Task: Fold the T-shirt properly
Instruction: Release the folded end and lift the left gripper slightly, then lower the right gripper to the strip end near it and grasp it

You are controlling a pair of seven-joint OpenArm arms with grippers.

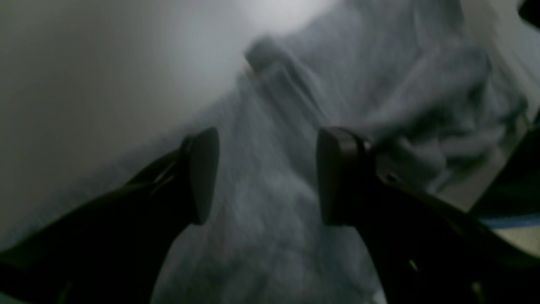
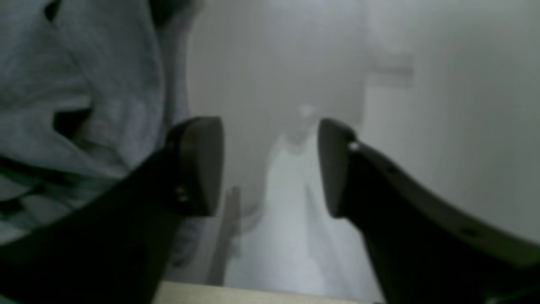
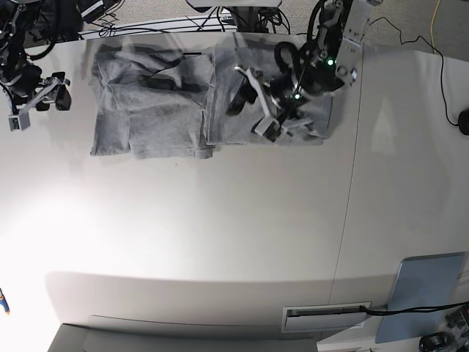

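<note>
The T-shirt (image 3: 168, 110) lies partly folded at the table's (image 3: 220, 242) far edge, sides turned in, creased. Left gripper (image 3: 253, 110) hangs released above its right half, holding nothing; right gripper (image 3: 38, 99) stands released off the cloth. Judged mid-fold: next move calls for regrasping an edge.

Two black arms with pale grey brackets; left gripper (image 3: 250, 108) and right gripper (image 3: 37, 103) end in flat black rounded fingers (image 1: 202, 173). Green lights at twelve o'clock.
</note>
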